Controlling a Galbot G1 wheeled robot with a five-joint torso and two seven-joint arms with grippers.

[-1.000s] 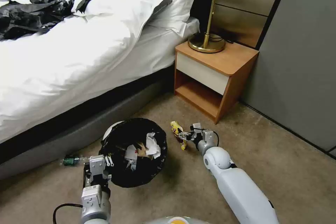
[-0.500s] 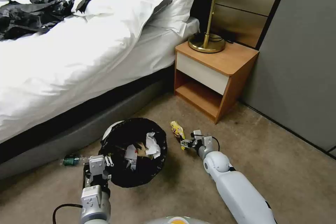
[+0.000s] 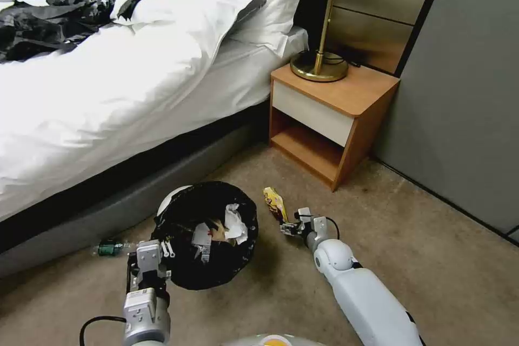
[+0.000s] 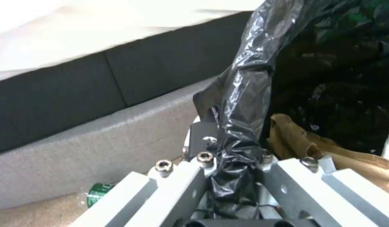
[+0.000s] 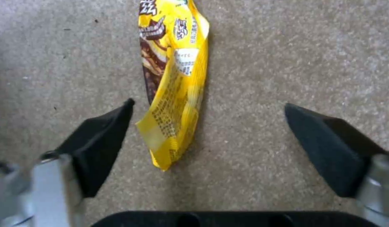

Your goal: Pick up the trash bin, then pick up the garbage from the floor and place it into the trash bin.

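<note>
The trash bin [image 3: 205, 238], white with a black liner, hangs tilted just above the carpet beside the bed. My left gripper [image 3: 155, 255] is shut on its rim; in the left wrist view the fingers [image 4: 190, 176] pinch the black liner [image 4: 240, 104]. White paper scraps [image 3: 235, 224] and a brown cardboard scrap [image 4: 293, 142] lie inside. A piece of garbage, a yellow snack wrapper [image 3: 274, 201], lies flat on the carpet right of the bin. My right gripper [image 3: 288, 227] is open at its near end; the wrapper [image 5: 173, 85] lies between the black pads [image 5: 102, 142], untouched.
A small green-labelled bottle [image 3: 110, 248] lies by the grey bed base [image 3: 108, 211], left of the bin. A wooden nightstand [image 3: 330, 119] with a brass lamp [image 3: 320, 65] stands beyond the wrapper. A grey wall panel [image 3: 465, 92] bounds the right. Open carpet lies at front right.
My right gripper has come down toward the carpet at the wrapper's near end, with little level movement. The wrapper, bin and left gripper have hardly moved.
</note>
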